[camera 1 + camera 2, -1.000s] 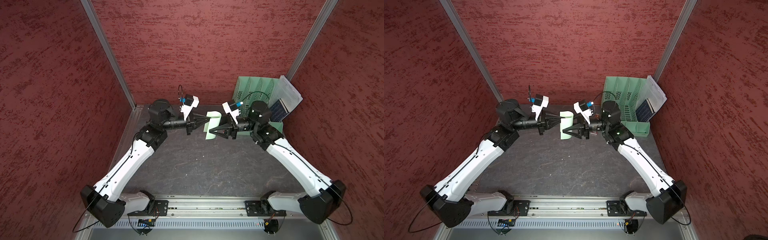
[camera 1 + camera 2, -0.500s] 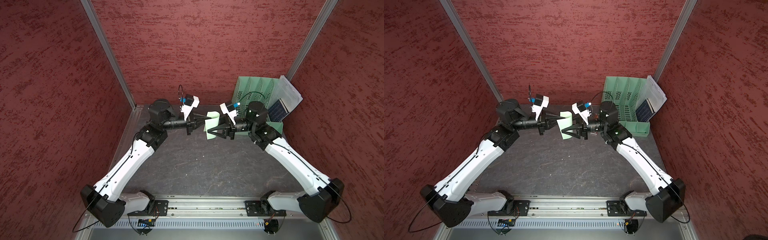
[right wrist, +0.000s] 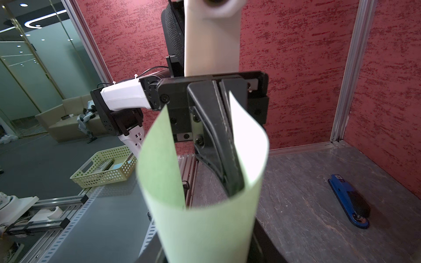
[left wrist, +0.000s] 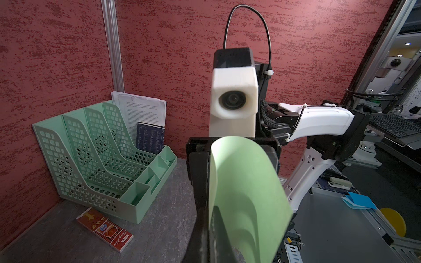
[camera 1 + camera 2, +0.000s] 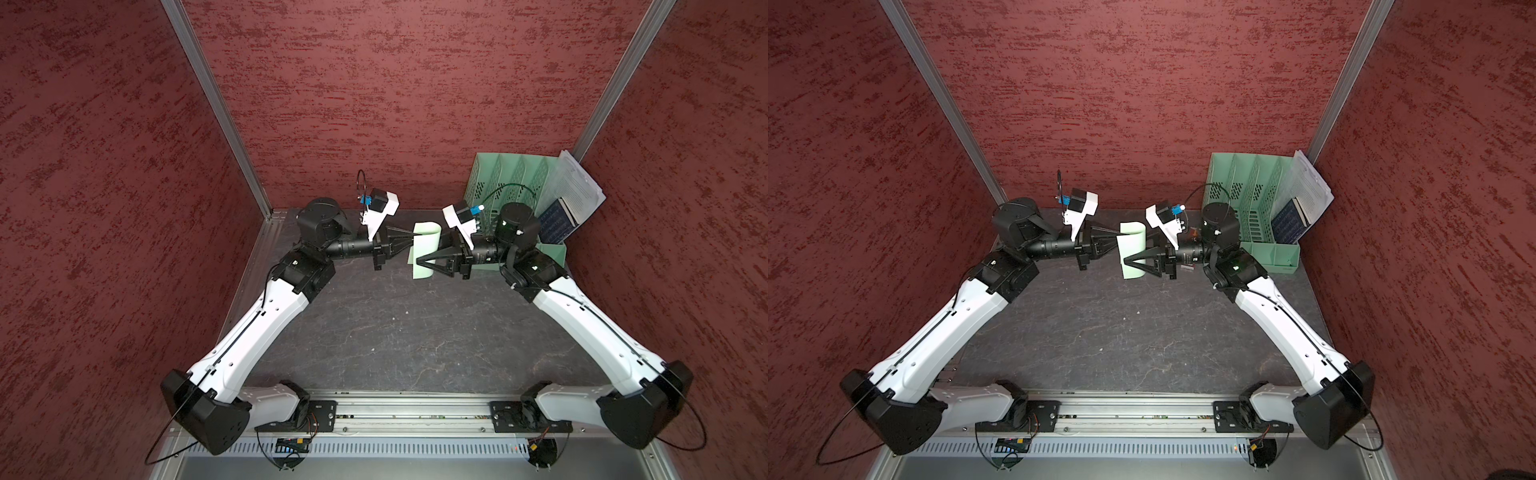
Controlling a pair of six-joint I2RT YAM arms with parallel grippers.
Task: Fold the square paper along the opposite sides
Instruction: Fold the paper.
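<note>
Square paper: bowing tighter. My left claw is clamping one edge; my right claw, narrowing, grip unclear, is bringing the opposite edge nearer.

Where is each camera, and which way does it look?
Top views: high in front, looking down on the table, left arm and right arm.
Left wrist: on its arm, facing the right gripper and green rack.
Right wrist: on its arm, facing the left gripper and blue stapler.
Both wrist views share the square paper.
</note>
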